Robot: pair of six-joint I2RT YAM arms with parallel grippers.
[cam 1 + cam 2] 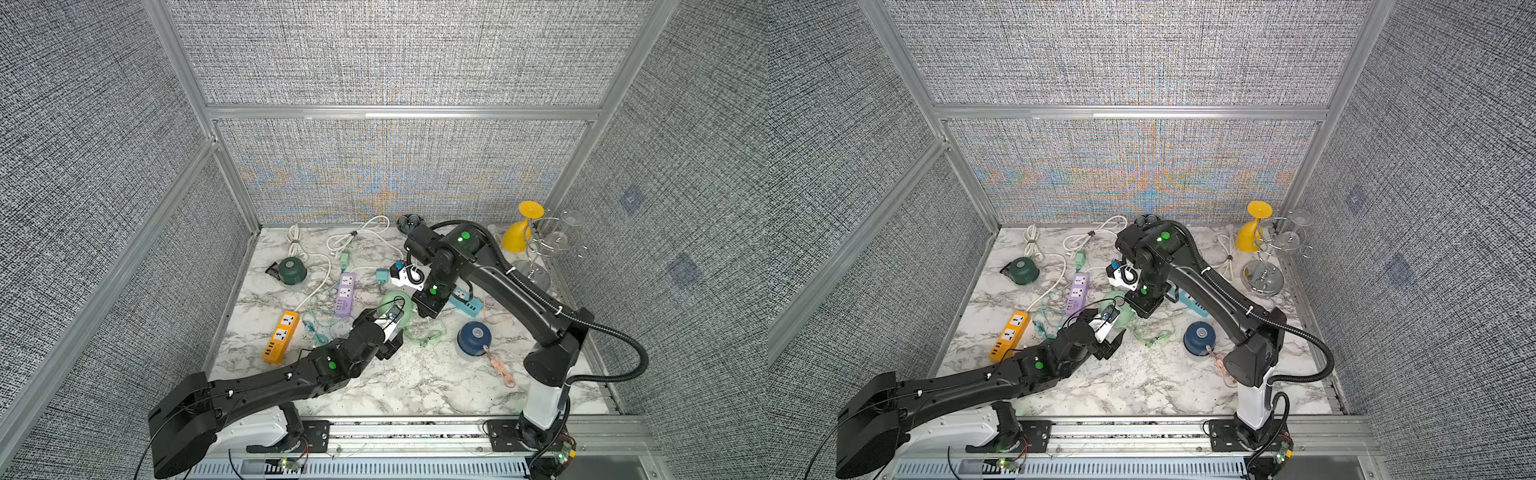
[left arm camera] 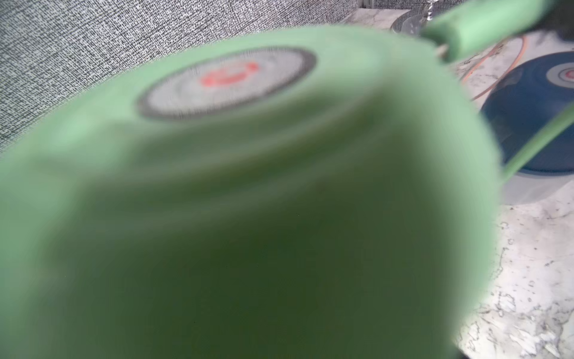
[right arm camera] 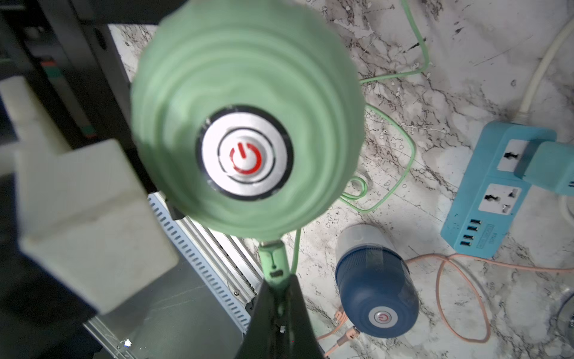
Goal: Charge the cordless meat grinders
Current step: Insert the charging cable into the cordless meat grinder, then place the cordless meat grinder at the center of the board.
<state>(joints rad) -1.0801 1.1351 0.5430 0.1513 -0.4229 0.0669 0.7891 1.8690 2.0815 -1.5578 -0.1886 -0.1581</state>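
left end effector (image 1: 392, 328) clasping mint green grinder (image 3: 248, 124), right end effector (image 3: 278, 284) pinching green plug (image 3: 273, 261)

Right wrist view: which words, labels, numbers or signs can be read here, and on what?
Red power symbol: on the silver button of the mint grinder.
Red power symbol, smaller: on the button of the navy grinder.
Print beside the USB ports of the blue power strip: too small to read.
No legible words or numbers.

robot lab cell: grey fabric panels (image 1: 395, 50) in aluminium framing (image 1: 399, 113), marble tabletop (image 1: 415, 386)
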